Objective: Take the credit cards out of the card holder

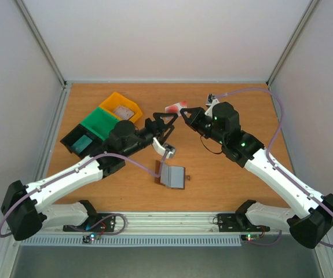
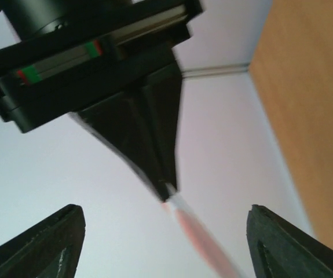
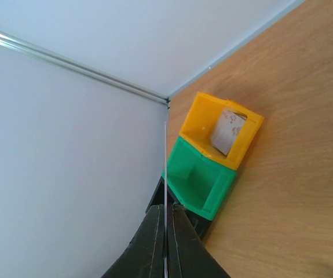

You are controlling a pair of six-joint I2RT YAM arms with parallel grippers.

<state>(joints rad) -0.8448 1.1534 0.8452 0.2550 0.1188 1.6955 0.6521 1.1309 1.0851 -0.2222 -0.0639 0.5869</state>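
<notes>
The brown card holder [image 1: 172, 176] lies open on the table, its pale inside facing up, in front of both arms. One red credit card [image 1: 176, 108] is held above the table by my right gripper [image 1: 183, 113], which is shut on it. In the right wrist view the card [image 3: 165, 168] shows edge-on between the shut fingers of that gripper [image 3: 166, 213]. My left gripper [image 1: 171, 135] stands open just left of the card. In the left wrist view the blurred red card [image 2: 204, 240] hangs between the wide-apart fingers [image 2: 56, 243] without touching them.
A yellow bin [image 1: 120, 107] with a pale flat piece in it, a green bin [image 1: 100, 123] and a black bin [image 1: 80, 142] stand in a row at the back left. White walls close off the table on three sides.
</notes>
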